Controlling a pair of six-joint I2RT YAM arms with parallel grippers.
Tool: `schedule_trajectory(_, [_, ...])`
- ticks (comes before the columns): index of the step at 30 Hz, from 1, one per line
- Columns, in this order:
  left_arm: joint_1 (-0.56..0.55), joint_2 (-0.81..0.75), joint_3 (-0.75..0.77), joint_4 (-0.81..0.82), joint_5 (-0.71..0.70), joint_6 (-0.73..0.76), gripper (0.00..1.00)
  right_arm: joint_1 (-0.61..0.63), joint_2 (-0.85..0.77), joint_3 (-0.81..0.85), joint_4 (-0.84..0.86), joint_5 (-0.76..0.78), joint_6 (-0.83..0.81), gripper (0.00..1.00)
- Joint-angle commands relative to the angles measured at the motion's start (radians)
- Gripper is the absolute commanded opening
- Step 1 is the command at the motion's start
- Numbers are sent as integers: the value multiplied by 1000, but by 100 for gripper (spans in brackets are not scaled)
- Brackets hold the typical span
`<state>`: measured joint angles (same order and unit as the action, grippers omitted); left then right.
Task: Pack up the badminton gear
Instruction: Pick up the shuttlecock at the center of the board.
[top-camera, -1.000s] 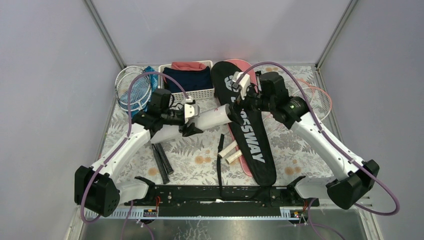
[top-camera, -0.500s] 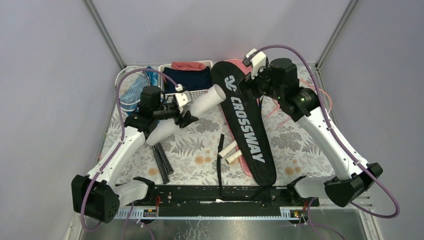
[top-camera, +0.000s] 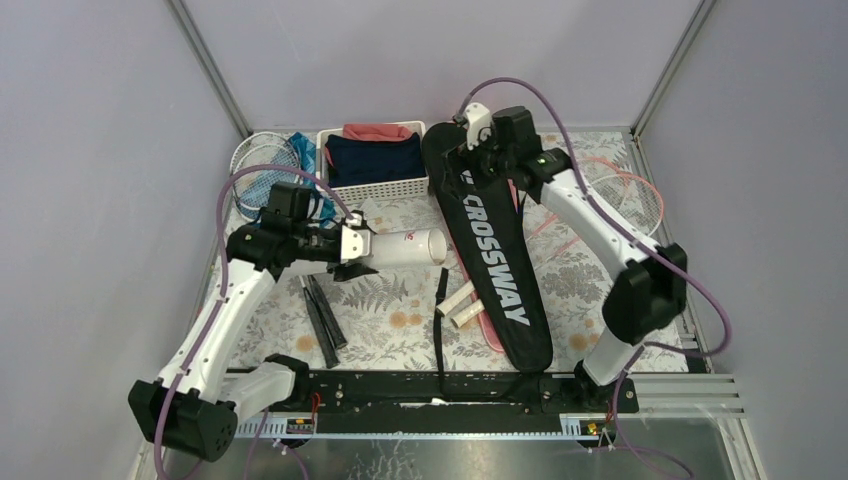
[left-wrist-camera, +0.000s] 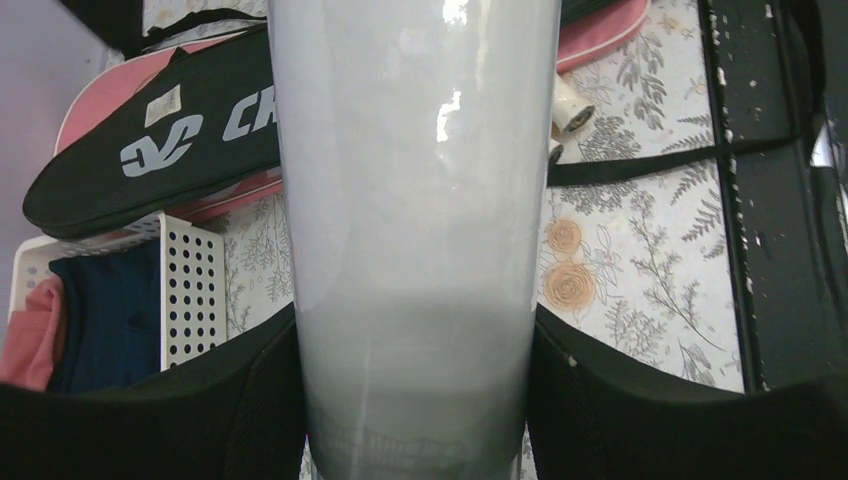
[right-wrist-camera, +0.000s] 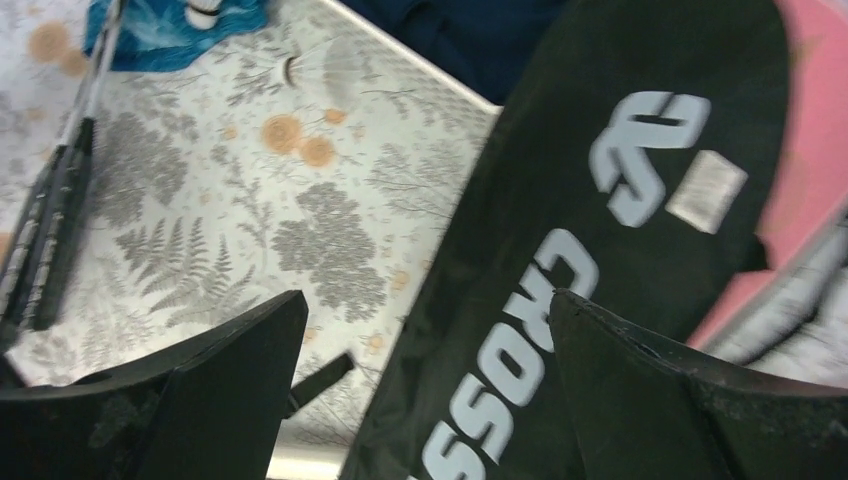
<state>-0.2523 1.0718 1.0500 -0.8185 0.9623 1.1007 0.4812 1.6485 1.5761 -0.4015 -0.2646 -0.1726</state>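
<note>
The long white shuttlecock tube (top-camera: 398, 248) lies level above the table, and my left gripper (top-camera: 350, 247) is shut on its left part. In the left wrist view the tube (left-wrist-camera: 415, 200) fills the gap between both fingers of the left gripper (left-wrist-camera: 415, 400). The black "CROSSWAY" bag (top-camera: 492, 262) lies on the pink bag (top-camera: 488, 337). My right gripper (top-camera: 470, 152) hovers open over the black bag's wide head (right-wrist-camera: 600, 250), and nothing sits between the fingers of the right gripper (right-wrist-camera: 425, 340). Rackets rest at the back left (top-camera: 262, 160) and at the right (top-camera: 632, 198).
A white slatted basket (top-camera: 385, 187) with navy and red clothes stands at the back, beside the black bag. Two black racket handles (top-camera: 322, 318) lie under my left arm. White handles (top-camera: 460, 303) and a black strap (top-camera: 440, 315) lie near the bag. A blue cloth (right-wrist-camera: 170, 20) lies by the back-left rackets.
My left arm swung the tube from a tilt toward the back right to level, and drew it left. My right gripper moved back, away from the tube, over the bag's head.
</note>
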Motion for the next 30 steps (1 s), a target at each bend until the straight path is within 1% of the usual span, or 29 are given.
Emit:
schedule_trajectory(1, [7, -29, 81, -205, 11, 172, 60, 0, 123, 73, 100, -295, 87, 97])
schedule_trajectory(4, [7, -30, 89, -211, 15, 145, 61, 15, 227, 112, 140, -396, 143, 95])
schedule_trajectory(6, [7, -30, 81, -209, 11, 143, 61, 34, 288, 130, 173, -421, 164, 95])
schedule_trajectory(10, [8, -37, 60, -178, 2, 113, 60, 79, 412, 186, 212, -427, 189, 95])
schedule_trajectory(15, [9, -38, 43, -146, 1, 84, 60, 116, 566, 314, 223, -433, 218, 93])
schedule_trajectory(25, [13, -37, 26, -108, -4, 38, 60, 152, 853, 657, 135, -416, 224, 89])
schedule_trajectory(30, [20, -37, 28, -108, 0, 36, 60, 155, 942, 755, 136, -422, 246, 86])
